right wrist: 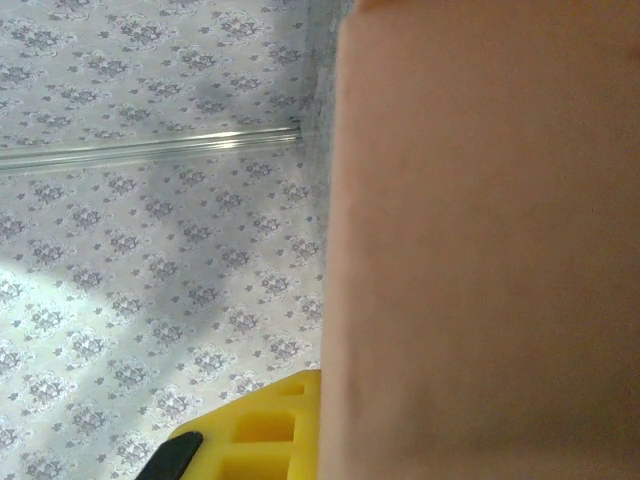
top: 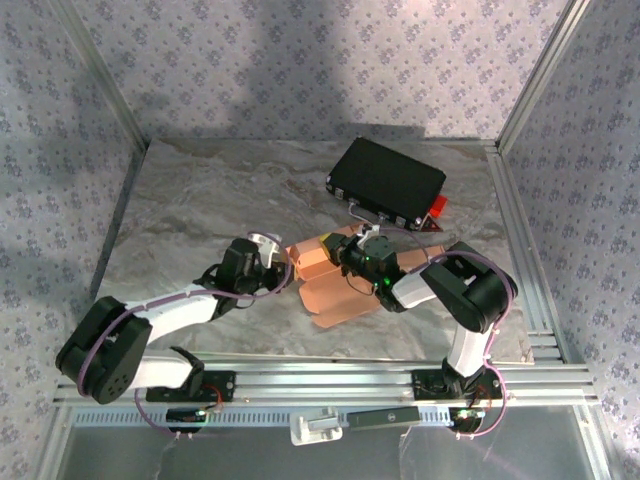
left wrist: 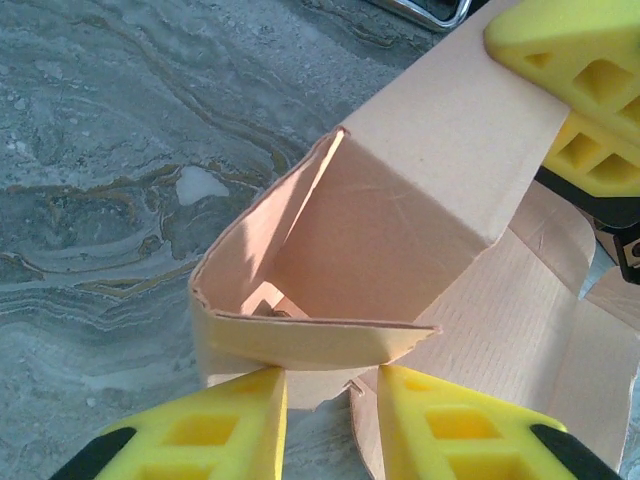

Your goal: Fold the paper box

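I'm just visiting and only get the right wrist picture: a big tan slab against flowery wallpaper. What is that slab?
Observer: It's a flap of the paper box. From above, the right gripper is shut on it, holding it up off the table.
Operator: Is the other arm doing anything?
Observer: The left gripper sits at the box's folded near wall, its fingers apart.
Operator: Is anything else on the table?
Observer: A black case lies beyond the box, toward the far right corner.
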Controlling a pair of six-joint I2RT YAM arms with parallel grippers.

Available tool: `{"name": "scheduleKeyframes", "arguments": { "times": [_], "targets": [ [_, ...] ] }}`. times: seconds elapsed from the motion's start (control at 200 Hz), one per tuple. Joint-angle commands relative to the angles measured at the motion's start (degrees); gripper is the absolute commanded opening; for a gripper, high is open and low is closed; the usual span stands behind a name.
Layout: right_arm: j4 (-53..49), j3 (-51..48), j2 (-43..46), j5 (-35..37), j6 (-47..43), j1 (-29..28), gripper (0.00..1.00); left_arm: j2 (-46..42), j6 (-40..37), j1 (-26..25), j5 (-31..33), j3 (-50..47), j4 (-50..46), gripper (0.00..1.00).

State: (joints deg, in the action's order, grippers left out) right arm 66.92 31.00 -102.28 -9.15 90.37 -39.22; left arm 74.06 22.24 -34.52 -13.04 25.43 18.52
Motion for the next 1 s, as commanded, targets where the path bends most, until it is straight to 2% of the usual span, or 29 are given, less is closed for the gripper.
{"name": "scheduleKeyframes", "arguments": {
  "times": [0.0,0.16,0.255,0.355,0.425,0.58,0.71,0.835,0.994],
  "targets": [
    [-1.7,-0.5,-0.2,-1.9,-1.4,0.4,0.00,0.2,-3.0,-0.4,-0.6,0.8,2.9,0.27],
    [-2.6,-0.8,0.7,-2.6,-1.4,1.0,0.00,-2.2,-5.3,-0.4,2.2,1.6,-2.0,0.27],
    [-3.4,-1.2,1.6,-2.7,-1.7,1.4,0.00,-6.7,-4.1,-0.4,5.9,0.1,-6.1,0.32],
    [-3.2,-0.8,1.5,-3.3,-1.6,1.6,0.00,-11.6,-3.1,0.4,9.0,-5.3,-3.5,0.40],
    [-3.4,-0.5,1.7,-3.4,-1.5,1.6,0.00,-13.4,-2.6,2.6,7.7,-7.4,-2.0,0.44],
    [-3.9,-0.4,2.1,-3.4,-1.7,1.6,0.00,-9.9,-4.3,8.0,2.0,-4.7,-3.8,0.42],
    [-3.8,-0.2,1.9,-3.4,-1.7,1.5,0.00,-4.6,-7.2,8.2,1.2,-1.2,-4.1,0.42],
    [-4.1,-0.2,2.0,-3.3,-1.6,1.5,0.00,0.9,-9.2,7.9,-3.1,1.1,-1.7,0.42],
    [-4.5,0.3,2.0,-3.8,-1.7,1.4,0.00,2.8,-11.5,6.8,-6.2,1.4,2.2,0.42]
  ]
}}
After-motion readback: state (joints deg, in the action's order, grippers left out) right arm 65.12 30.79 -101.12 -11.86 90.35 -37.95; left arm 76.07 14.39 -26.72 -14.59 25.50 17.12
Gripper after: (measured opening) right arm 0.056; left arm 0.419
